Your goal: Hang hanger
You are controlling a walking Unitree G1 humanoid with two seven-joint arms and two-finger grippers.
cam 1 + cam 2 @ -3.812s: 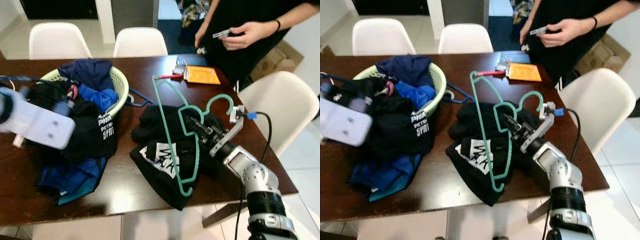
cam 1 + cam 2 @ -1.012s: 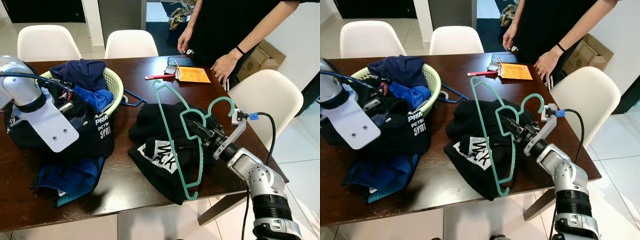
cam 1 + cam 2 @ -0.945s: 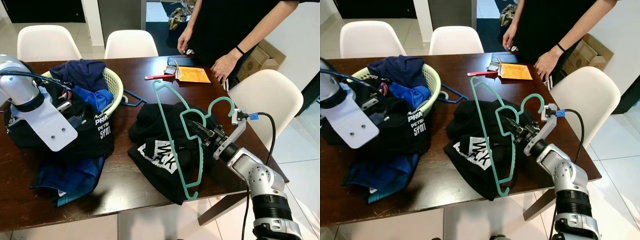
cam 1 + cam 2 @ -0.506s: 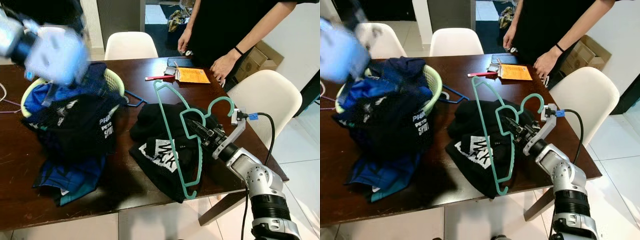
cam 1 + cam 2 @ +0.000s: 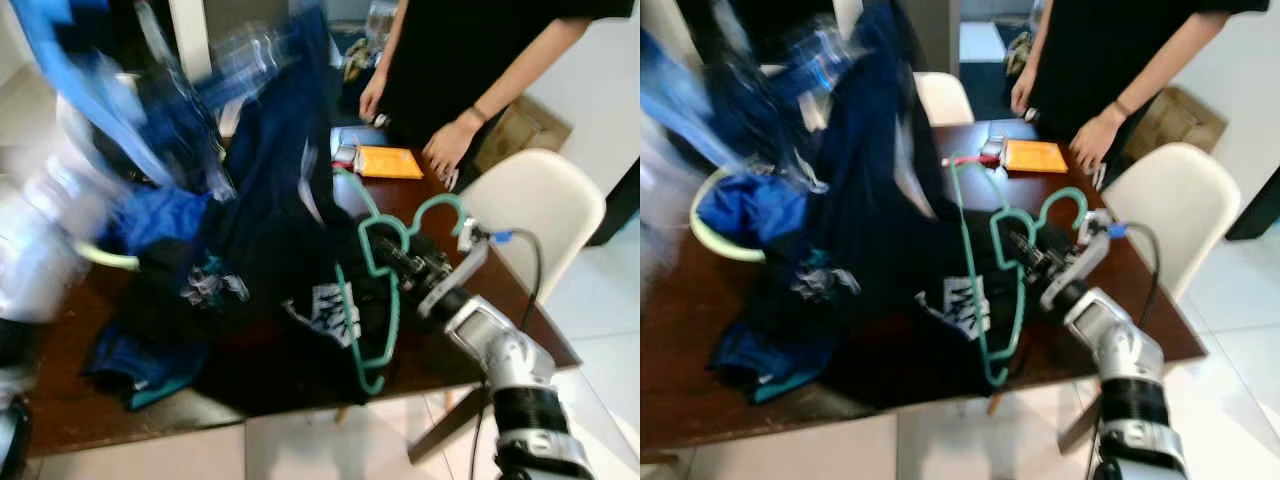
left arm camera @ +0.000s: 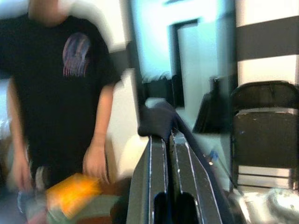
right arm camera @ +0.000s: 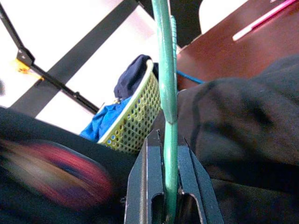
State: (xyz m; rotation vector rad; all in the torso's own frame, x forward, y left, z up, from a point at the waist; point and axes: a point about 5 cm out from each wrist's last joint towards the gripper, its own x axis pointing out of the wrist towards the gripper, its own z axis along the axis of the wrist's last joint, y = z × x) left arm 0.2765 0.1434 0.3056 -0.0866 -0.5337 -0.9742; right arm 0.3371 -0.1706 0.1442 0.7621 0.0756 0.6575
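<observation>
Left eye view: tabletop (image 5: 520, 320) half hidden under dark garment (image 5: 260, 230), flung high and motion-blurred. Left wrist view: your left pincer (image 6: 169, 137) clamped on fold of that dark cloth. Right pincer (image 7: 167, 140) shut on teal hanger (image 5: 370, 270), held upright above black shirt (image 7: 233, 116).

Progress, as you can judge: hanger gripped, garment lifted; threading hanger into garment and hanging not yet done.

Versus half second ago: garment swung from basket (image 5: 720, 245) side up over table centre; hanger grip unchanged.
</observation>
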